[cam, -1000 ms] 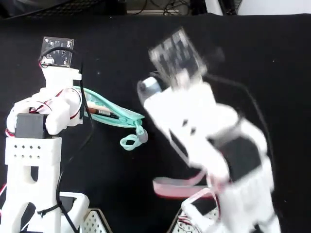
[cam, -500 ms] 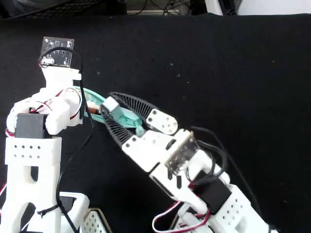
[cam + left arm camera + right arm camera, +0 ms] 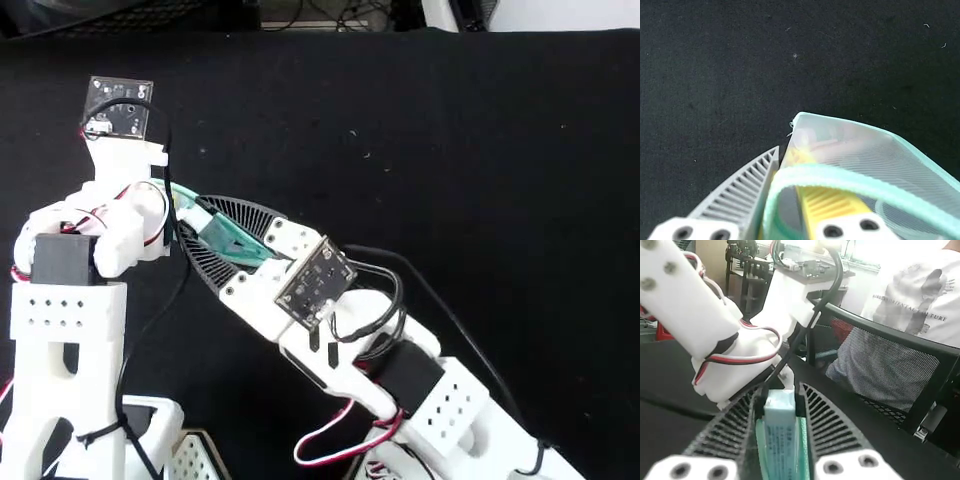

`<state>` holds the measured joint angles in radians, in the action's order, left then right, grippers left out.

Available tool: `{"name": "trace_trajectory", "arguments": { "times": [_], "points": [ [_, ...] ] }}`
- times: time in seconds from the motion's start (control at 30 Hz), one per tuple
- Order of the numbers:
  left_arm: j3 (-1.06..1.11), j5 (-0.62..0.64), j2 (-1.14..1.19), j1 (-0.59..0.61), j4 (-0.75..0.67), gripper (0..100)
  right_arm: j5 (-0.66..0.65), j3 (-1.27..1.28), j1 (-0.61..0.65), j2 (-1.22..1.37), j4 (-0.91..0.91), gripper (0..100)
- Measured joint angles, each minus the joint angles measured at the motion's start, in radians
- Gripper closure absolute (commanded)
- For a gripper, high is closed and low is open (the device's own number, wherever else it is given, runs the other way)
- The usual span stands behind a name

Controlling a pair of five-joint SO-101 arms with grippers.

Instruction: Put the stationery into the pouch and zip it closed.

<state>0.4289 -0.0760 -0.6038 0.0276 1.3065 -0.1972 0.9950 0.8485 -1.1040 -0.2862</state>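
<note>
Swinging down from mid-air, the right arm has carried its gripper leftward, closer to the left arm than half a second ago. The pouch (image 3: 228,240), mint-edged and translucent, lies between the two arms, close against the left arm (image 3: 100,235). I cannot tell whether it rests on the table or hangs just above it.

The left wrist view shows the left gripper (image 3: 786,165) pinched narrow on the pouch's (image 3: 860,150) mint rim, with a yellow ribbed shape behind the wall. The high view hides that grip behind the arm. The right wrist view shows the right gripper (image 3: 781,390) clamped on a pale blue block (image 3: 780,432). From above, the block (image 3: 198,213) sits at the pouch's left end between the black ribbed fingers (image 3: 245,213).

Beyond the pouch, the black table (image 3: 480,150) stretches wide to the right and on to its far edge.
</note>
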Motion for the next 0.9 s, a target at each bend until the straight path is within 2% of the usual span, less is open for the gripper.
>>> {"name": "trace_trajectory", "arguments": {
  "times": [0.27,0.43,0.57,0.9],
  "points": [
    [0.000,0.000,0.000,0.000,0.000,97,0.002,-0.015,0.000,-0.012,-0.063,97.5],
    [0.005,0.000,0.000,-0.002,0.009,97,-0.017,-0.043,0.006,-0.028,-0.186,85.1],
    [0.005,0.000,0.000,-0.002,0.009,97,-0.038,-0.037,0.000,-0.011,-0.250,89.2],
    [0.005,0.000,0.000,-0.002,0.008,97,-0.040,-0.038,0.003,-0.015,-0.230,97.9]
  ]
}}
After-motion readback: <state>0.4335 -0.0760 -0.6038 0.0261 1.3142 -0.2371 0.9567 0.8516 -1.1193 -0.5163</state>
